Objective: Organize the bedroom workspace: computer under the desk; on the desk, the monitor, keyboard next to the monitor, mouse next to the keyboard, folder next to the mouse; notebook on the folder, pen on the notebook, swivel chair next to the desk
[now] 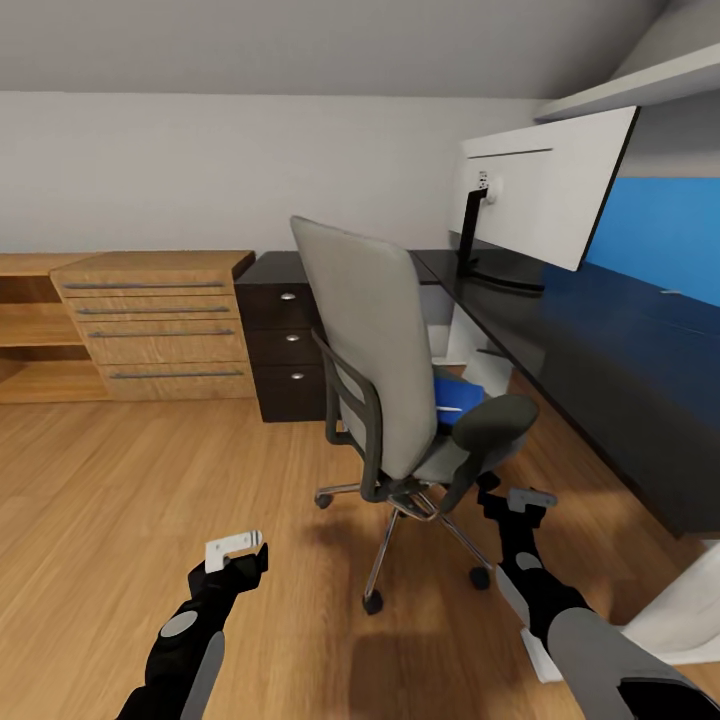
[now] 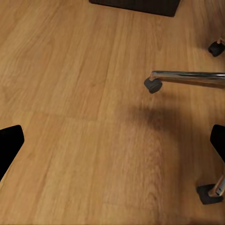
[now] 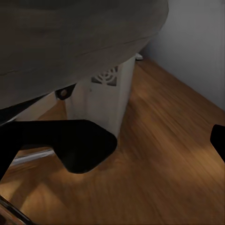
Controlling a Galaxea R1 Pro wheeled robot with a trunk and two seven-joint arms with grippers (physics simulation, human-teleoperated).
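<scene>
The grey swivel chair (image 1: 375,350) stands on the plank floor with its back to me, beside the black desk (image 1: 600,340). On its seat lies the blue folder (image 1: 458,392), partly hidden by the backrest. The monitor (image 1: 545,195) stands on the desk, its pale back facing me. The light grey computer (image 3: 101,98) shows past the seat's underside. My left gripper (image 1: 237,552) (image 2: 115,140) hangs open over bare floor, left of the chrome chair base (image 2: 187,76). My right gripper (image 1: 515,497) (image 3: 115,140) is open, just below the chair's right armrest (image 1: 495,420). Keyboard, mouse, notebook and pen are out of view.
A black drawer unit (image 1: 285,340) with silver knobs ends the desk behind the chair. A light wooden dresser (image 1: 160,320) and open shelves (image 1: 25,330) line the back wall. A white desk leg (image 1: 690,610) stands at my right. Open floor stretches to the left.
</scene>
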